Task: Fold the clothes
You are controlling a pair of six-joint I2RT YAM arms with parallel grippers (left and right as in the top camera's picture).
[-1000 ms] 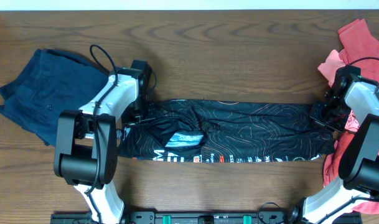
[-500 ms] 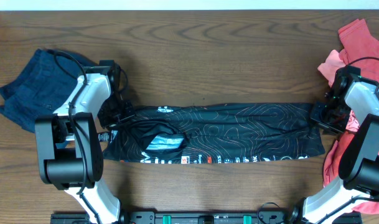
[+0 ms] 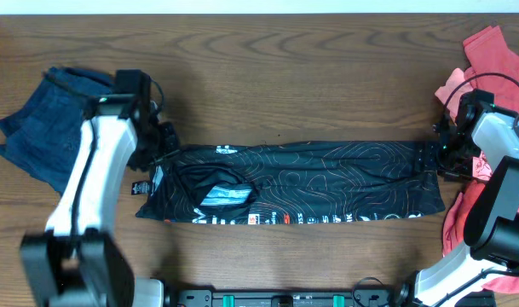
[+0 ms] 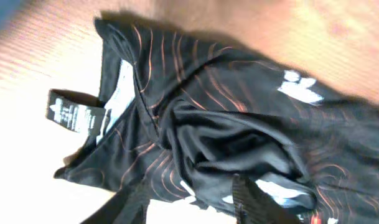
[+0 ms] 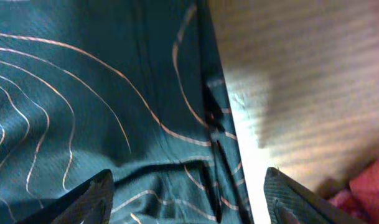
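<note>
Nearest you, the black garment (image 3: 310, 175) with copper contour lines lies lengthwise across the middle of the table (image 3: 285, 77), one long band running from arm to arm. Most of it is flat, but a rumpled pocket with a pale patch sits left of centre. At its left end the care label (image 4: 77, 112) sticks out onto the wood.

Your left gripper (image 4: 186, 208) hangs over that rumpled end. Its fingers stand apart and I see no cloth pinched between them. Your right gripper (image 5: 189, 205) is spread wide over the garment's right edge, half above cloth and half above bare wood, and it holds nothing.

I judge you are at the laying-out step: the piece is stretched but not yet folded. The next move calls for gripping the garment's right end with your right gripper and pulling it to the right. After that, take both corners of one end and carry it over toward the other.

Farther off, a navy garment (image 3: 37, 128) lies at the far left, partly under your left arm. A heap of red clothes (image 3: 489, 51) sits at the far right, beside and behind your right arm.

Compared with a second ago, your left arm has swung well to the left. The garment has gone with it: its left end now lies farther left and flatter, and its right end has crept in from the red heap. Your right arm has hardly shifted.
</note>
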